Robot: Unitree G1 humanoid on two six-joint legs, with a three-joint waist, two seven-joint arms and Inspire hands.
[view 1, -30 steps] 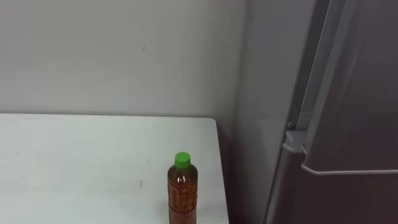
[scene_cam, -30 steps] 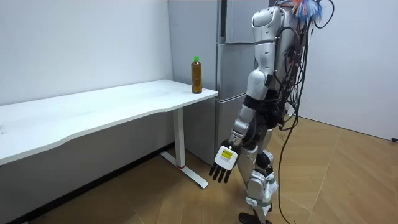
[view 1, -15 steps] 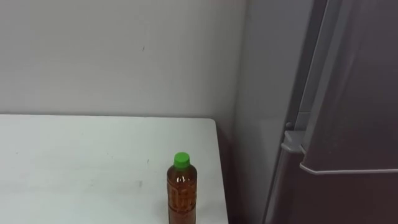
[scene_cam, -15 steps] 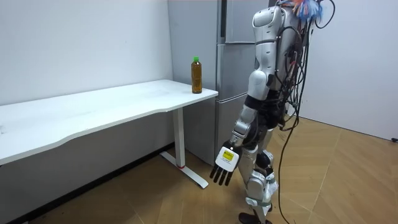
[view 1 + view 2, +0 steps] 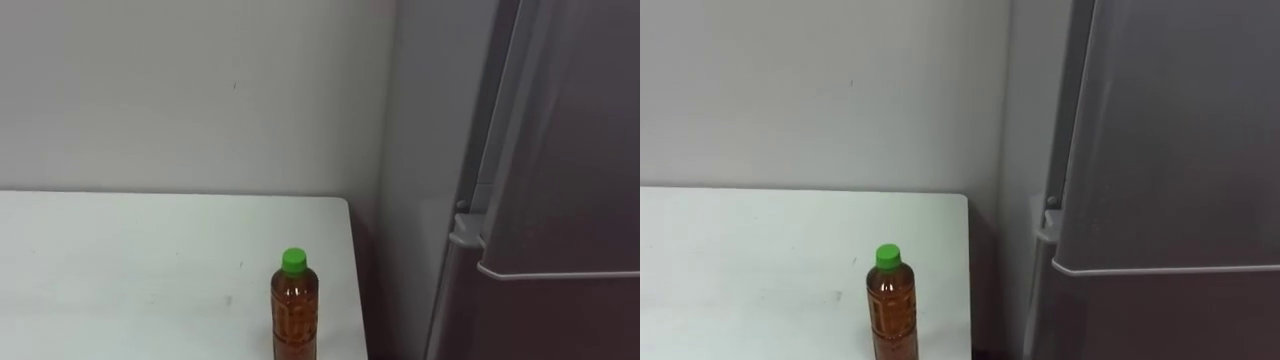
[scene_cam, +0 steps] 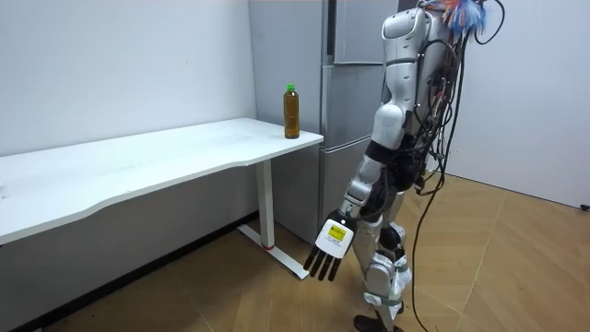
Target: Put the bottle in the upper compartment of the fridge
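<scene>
A brown bottle point(image 5: 294, 310) with a green cap stands upright near the right end of the white table point(image 5: 120, 270). In the room view the bottle point(image 6: 291, 112) is at the table's corner beside the grey fridge point(image 6: 346, 92). The fridge point(image 5: 560, 200) has both doors closed, and the seam between the upper and lower door runs at about the bottle's height. I stand a step back from the table's end, facing it. My left hand point(image 6: 330, 249) hangs open at my side, below table height and far from the bottle.
A plain white wall runs behind the table. The table's leg and foot point(image 6: 272, 244) stand on the wooden floor between me and the wall. Open floor lies around me.
My upper body has shifted slightly to the room view's right, and the left hand has moved a little sideways. The eye view moved slightly; the bottle has not moved.
</scene>
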